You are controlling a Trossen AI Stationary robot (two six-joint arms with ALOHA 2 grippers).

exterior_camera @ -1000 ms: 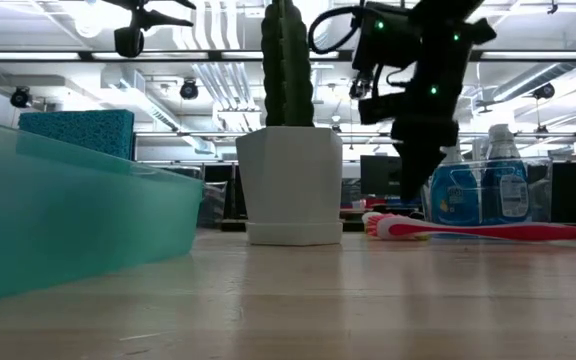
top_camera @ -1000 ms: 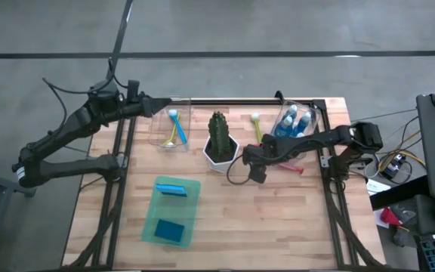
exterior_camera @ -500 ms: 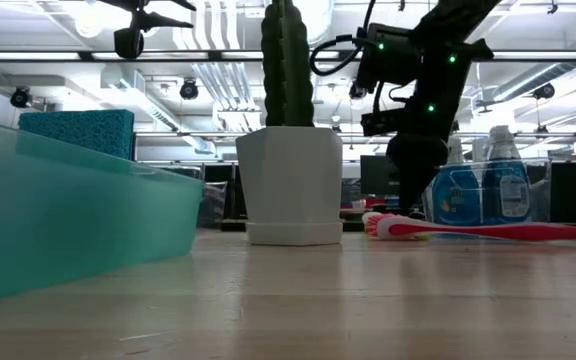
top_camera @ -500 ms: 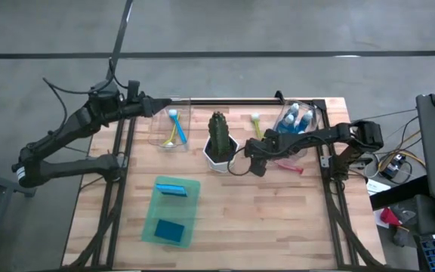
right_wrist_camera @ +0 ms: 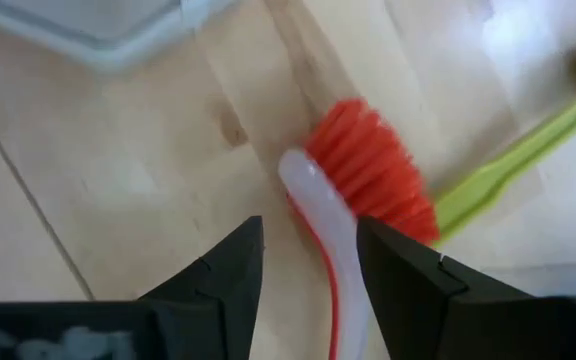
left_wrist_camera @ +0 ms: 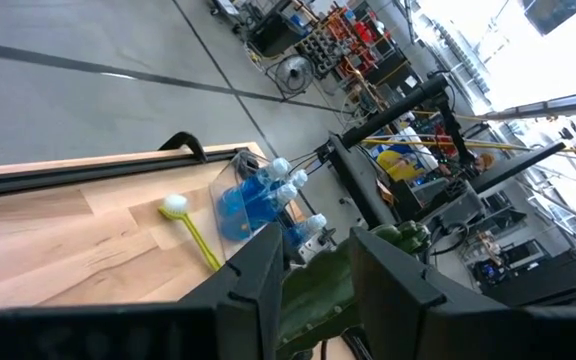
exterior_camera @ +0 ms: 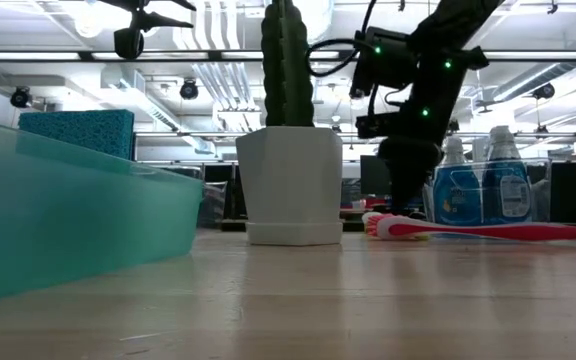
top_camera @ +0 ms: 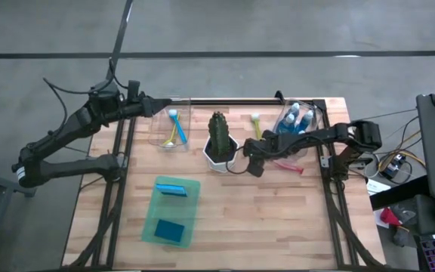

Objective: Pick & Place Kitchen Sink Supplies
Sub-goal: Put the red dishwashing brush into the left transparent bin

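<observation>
A pink long-handled brush (top_camera: 287, 165) lies flat on the table right of the cactus, with its red bristle head (right_wrist_camera: 373, 178) toward the cactus. My right gripper (top_camera: 266, 155) is open and points down over that head end. Its fingers stand on either side of the pale neck (right_wrist_camera: 320, 205) without touching it, and in the low view the right gripper (exterior_camera: 405, 196) is just above the brush (exterior_camera: 488, 231). My left gripper (top_camera: 160, 106) is open and empty, high over the table's far left, as the left wrist view (left_wrist_camera: 313, 270) also shows.
A cactus in a white pot (top_camera: 219, 141) stands close to the left of my right gripper. A yellow brush (top_camera: 256, 128) lies behind it. A clear bin holds blue bottles (top_camera: 296, 121) at the far right, and another holds brushes (top_camera: 174, 130). A green tray (top_camera: 191, 219) holds two blue sponges.
My right gripper has gone down and a little toward the table's far edge, onto the head end of the pink brush. Its fingers now straddle the neck. The brush has not moved.
</observation>
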